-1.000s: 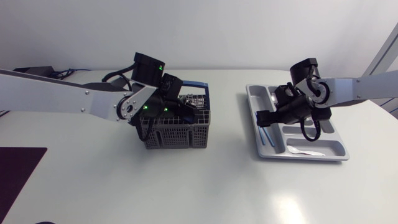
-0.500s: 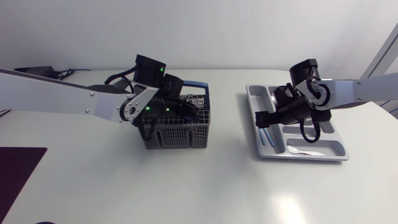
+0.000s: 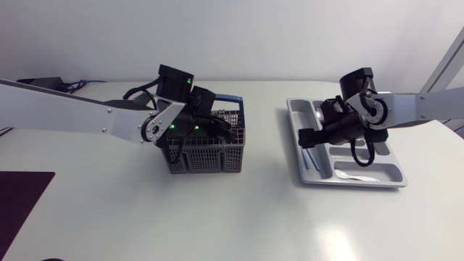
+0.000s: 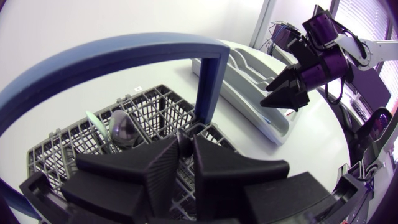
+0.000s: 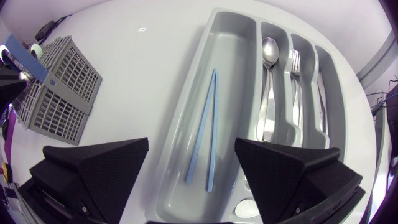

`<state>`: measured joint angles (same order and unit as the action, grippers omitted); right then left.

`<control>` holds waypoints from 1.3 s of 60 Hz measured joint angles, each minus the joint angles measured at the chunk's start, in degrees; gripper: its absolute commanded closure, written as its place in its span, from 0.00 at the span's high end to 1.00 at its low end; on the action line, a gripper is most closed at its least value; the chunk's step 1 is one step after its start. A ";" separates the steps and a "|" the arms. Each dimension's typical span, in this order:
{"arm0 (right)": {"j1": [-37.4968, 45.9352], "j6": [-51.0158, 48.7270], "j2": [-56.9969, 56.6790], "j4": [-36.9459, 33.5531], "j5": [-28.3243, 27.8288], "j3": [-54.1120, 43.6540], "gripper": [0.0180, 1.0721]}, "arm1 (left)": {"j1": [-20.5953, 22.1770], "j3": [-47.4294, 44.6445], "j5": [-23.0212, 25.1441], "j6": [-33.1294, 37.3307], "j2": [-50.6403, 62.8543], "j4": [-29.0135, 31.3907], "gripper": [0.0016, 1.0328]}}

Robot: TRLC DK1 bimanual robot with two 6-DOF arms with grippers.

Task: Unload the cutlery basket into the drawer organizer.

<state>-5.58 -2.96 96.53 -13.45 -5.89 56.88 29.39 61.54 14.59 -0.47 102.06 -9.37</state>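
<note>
The grey cutlery basket [image 3: 206,154] with a blue handle [image 4: 118,56] stands left of centre. My left gripper [image 3: 209,129] is down inside it, and its fingers [image 4: 155,168] pinch the grey end of a metal cutlery handle [image 4: 183,142]. A spoon bowl [image 4: 122,127] rests in a neighbouring cell. The grey drawer organizer [image 3: 348,181] lies on the right. It holds blue chopsticks [image 5: 205,130], a spoon [image 5: 268,81], a fork [image 5: 295,87] and a knife [image 5: 321,93]. My right gripper [image 5: 192,142] hangs open above the chopsticks compartment with nothing in it.
A white plastic spoon [image 3: 355,176] lies in the organizer's front cross compartment. Bare white table stretches between basket and organizer and in front of both. A dark mat [image 3: 22,199] sits at the table's left front edge.
The left gripper's fingers have come together inside the basket, onto a cutlery handle. The right arm has stayed over the organizer.
</note>
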 measured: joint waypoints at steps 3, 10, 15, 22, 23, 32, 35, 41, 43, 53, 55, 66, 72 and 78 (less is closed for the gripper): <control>0.00 0.00 0.00 0.02 0.00 0.00 0.95 | -0.17 0.00 0.81 -0.35 0.00 -0.02 0.19; -0.17 0.00 0.00 0.13 0.00 -0.02 0.95 | -0.83 0.00 2.84 -1.18 0.00 -0.15 0.19; -0.39 0.00 -0.11 0.42 0.00 -0.35 0.95 | -1.22 -0.13 3.96 -1.42 -0.07 -0.37 0.19; -0.70 0.00 -0.33 0.42 0.00 -0.92 0.95 | -1.60 -1.57 5.05 -1.46 -0.94 -1.68 0.19; -0.72 -0.02 -0.37 0.42 0.00 -0.98 0.95 | -1.64 -1.90 5.09 -1.49 -1.22 -1.97 0.19; -1.16 0.00 -0.98 0.44 0.00 -1.11 0.95 | -2.05 -4.48 6.19 -1.38 -3.56 -3.43 0.19; -1.46 0.00 -1.07 0.48 0.02 -1.11 0.95 | -2.32 -5.27 6.71 -1.27 -4.26 -3.87 0.19; -1.84 0.00 -1.31 0.48 0.04 -1.14 0.95 | -2.80 -6.25 7.76 -1.27 -5.18 -4.31 0.19; -1.95 0.00 -1.40 0.48 0.04 -1.14 0.95 | -2.95 -6.45 7.91 -1.27 -5.38 -4.33 0.19; -2.16 0.00 -2.19 0.81 0.17 -1.33 0.95 | -3.65 -7.21 9.20 -1.27 -6.71 -4.42 0.19; -2.23 0.00 -2.43 0.92 0.17 -1.60 0.95 | -3.85 -7.30 9.35 -1.29 -7.06 -4.42 0.19; -3.30 -0.33 -4.44 1.95 -0.07 -3.48 0.95 | -4.26 -7.41 9.64 -1.29 -9.51 -4.26 0.19; -4.20 -2.05 -7.48 3.30 -1.31 -5.33 0.95 | -4.26 -7.56 9.64 -1.29 -11.74 -4.13 0.19; -4.59 -4.35 -11.93 5.35 -4.76 -7.72 0.95 | -4.26 -7.72 9.62 -1.29 -14.49 -3.74 0.20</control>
<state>-10.17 -7.31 84.60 -8.10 -10.66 49.17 25.12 53.82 24.21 -1.76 87.57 -13.10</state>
